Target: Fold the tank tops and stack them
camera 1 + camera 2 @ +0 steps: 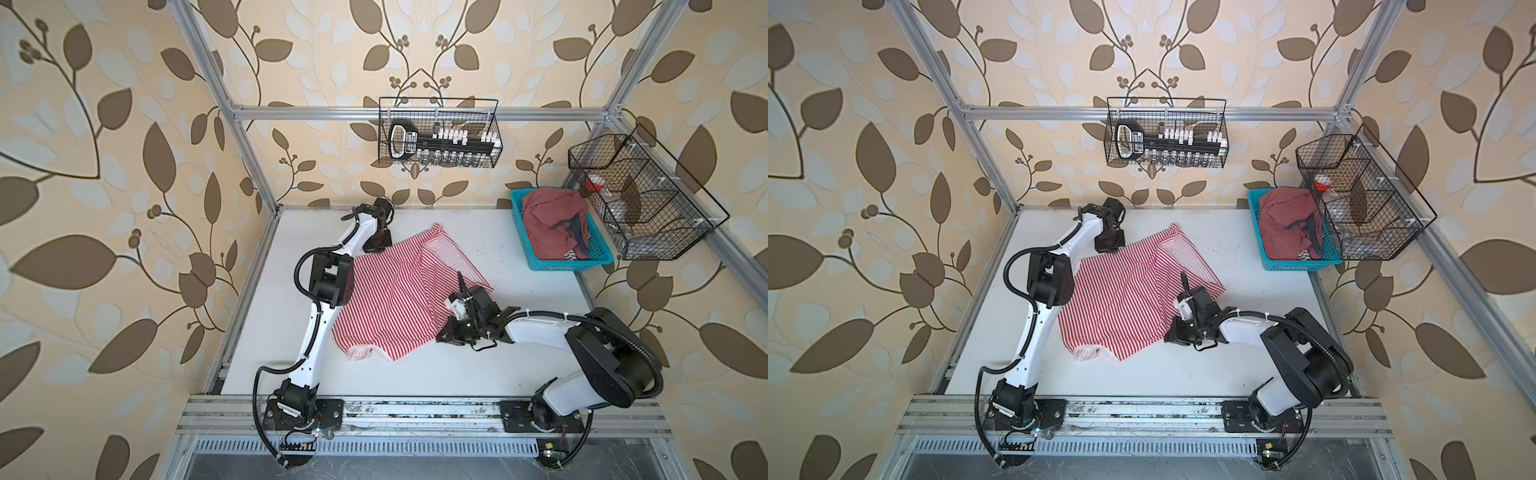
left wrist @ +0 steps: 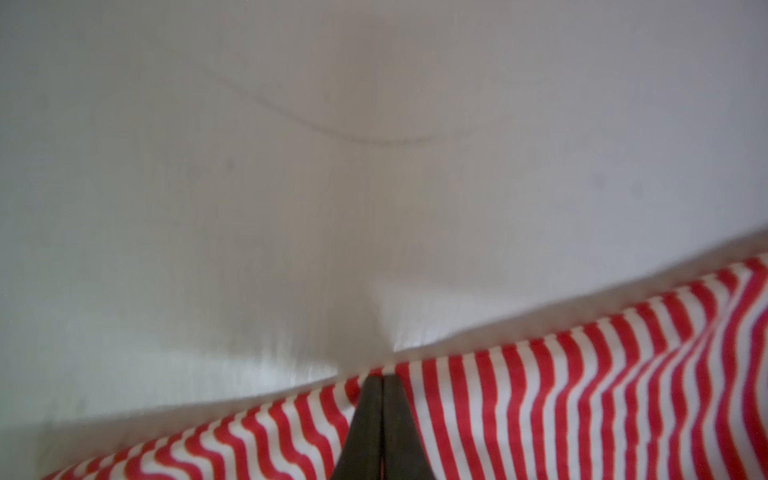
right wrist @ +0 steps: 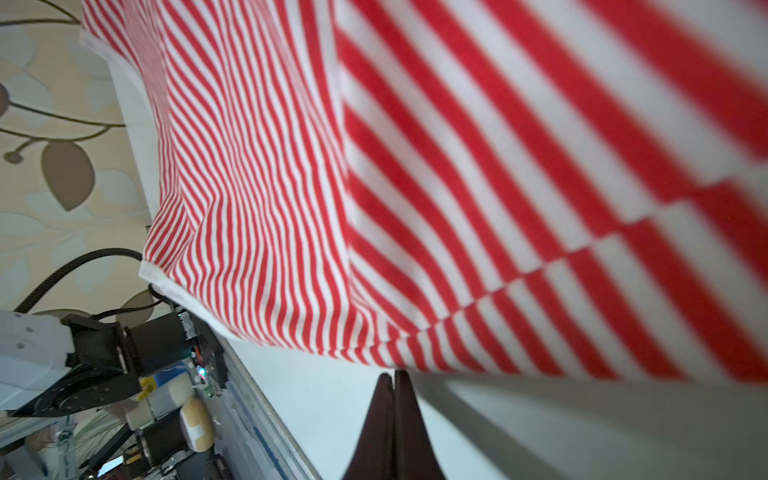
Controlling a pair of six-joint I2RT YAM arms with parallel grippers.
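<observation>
The red-and-white striped tank top [image 1: 386,299] [image 1: 1113,299] lies spread on the white table [image 1: 519,332], its right part folded over toward the middle. My left gripper [image 1: 376,247] [image 2: 382,377] is shut on its far-left edge, and a sliver of red shows between the fingers. My right gripper [image 1: 459,276] [image 3: 392,374] is shut, its tips at the hem of the folded flap, which is raised a little off the table. The dusty red tank top [image 1: 552,224] [image 1: 1287,220], with navy trim, lies crumpled in the blue basket [image 1: 521,228] at the back right.
A black wire basket [image 1: 438,133] with tools hangs on the back rail. A second wire basket [image 1: 640,199] hangs on the right rail, beside the blue one. Aluminium frame posts and a front rail [image 1: 415,409] border the table.
</observation>
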